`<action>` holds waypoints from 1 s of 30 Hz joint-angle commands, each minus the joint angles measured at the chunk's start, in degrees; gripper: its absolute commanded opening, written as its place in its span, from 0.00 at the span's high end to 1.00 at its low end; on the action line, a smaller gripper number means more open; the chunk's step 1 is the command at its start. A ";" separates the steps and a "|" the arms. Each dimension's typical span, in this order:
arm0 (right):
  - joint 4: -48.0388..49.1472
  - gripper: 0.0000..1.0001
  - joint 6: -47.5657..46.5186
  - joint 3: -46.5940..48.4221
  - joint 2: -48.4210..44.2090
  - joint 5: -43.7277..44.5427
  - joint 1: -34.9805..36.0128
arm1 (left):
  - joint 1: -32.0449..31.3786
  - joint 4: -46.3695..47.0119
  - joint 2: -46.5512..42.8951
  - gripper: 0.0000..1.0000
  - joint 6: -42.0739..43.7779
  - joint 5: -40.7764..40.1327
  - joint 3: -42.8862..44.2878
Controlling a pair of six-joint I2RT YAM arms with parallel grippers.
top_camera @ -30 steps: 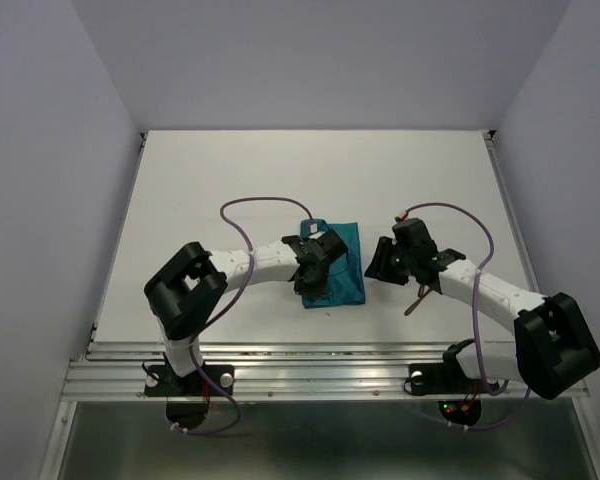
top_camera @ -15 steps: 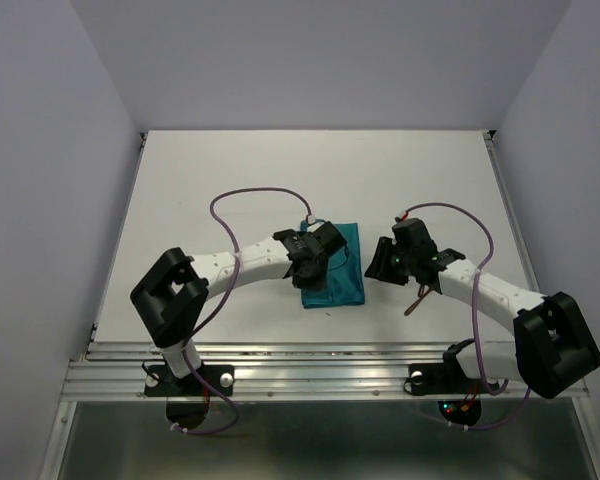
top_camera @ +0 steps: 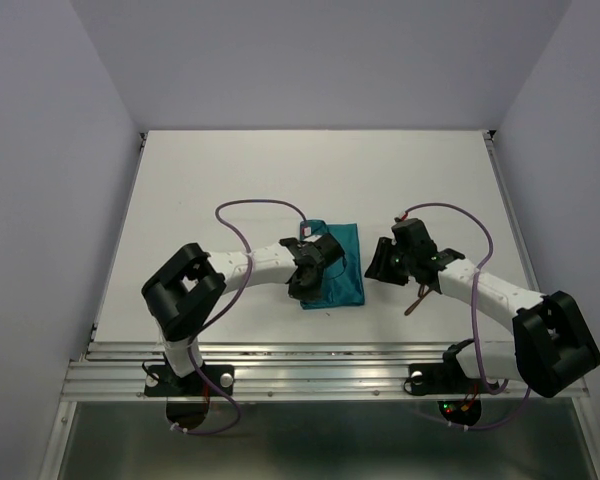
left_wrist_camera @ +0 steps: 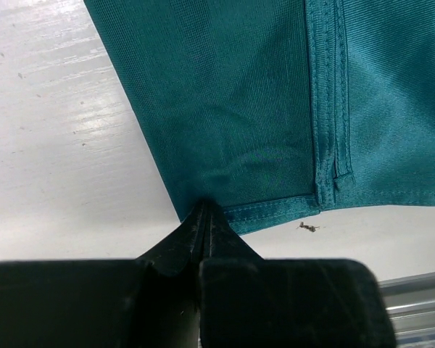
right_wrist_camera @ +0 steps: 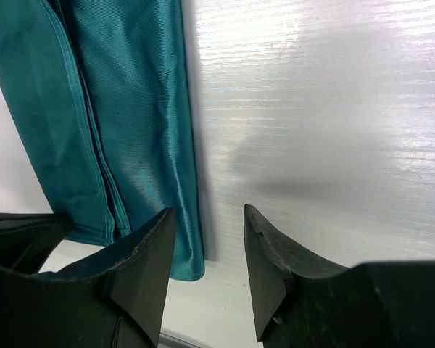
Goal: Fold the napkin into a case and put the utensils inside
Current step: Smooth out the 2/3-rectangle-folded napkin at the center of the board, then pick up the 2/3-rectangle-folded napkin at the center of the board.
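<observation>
Teal napkin [top_camera: 336, 262] lies folded on the worktop [top_camera: 230, 180] | left end effector [left_wrist_camera: 205, 217] pressed together, pinching its near edge | right end effector [right_wrist_camera: 206, 212] spread, empty, just beside it | utensils [top_camera: 416, 301] lie outside, not yet in; folding looks partway

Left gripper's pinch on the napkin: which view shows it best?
Left wrist: the left gripper is shut on the napkin hem. Top external sees only its back; right wrist shows just the tip at the cloth's corner, at the picture's edge.

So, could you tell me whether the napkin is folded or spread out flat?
Folded: the napkin lies as a compact rectangle, and both wrist views show layered cloth with stacked hems.
</observation>
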 commanded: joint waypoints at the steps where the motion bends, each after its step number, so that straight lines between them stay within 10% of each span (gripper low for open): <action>1: 0.54 0.52 -0.74 1.70 0.09 0.52 0.02 | 0.13 -2.91 0.13 1.00 -0.33 -1.52 1.77; 9: 0.89 0.52 -0.74 2.31 1.41 0.43 0.02 | 6.62 -11.44 -4.96 1.00 5.03 -9.86 13.01; 15: 1.77 0.52 -0.74 3.89 1.85 0.78 0.02 | 17.70 -8.37 -2.53 1.00 9.95 -5.73 19.42; 30: 5.11 0.50 -5.13 19.62 18.18 5.27 -2.61 | 20.79 -1.60 13.31 1.00 11.45 4.37 34.55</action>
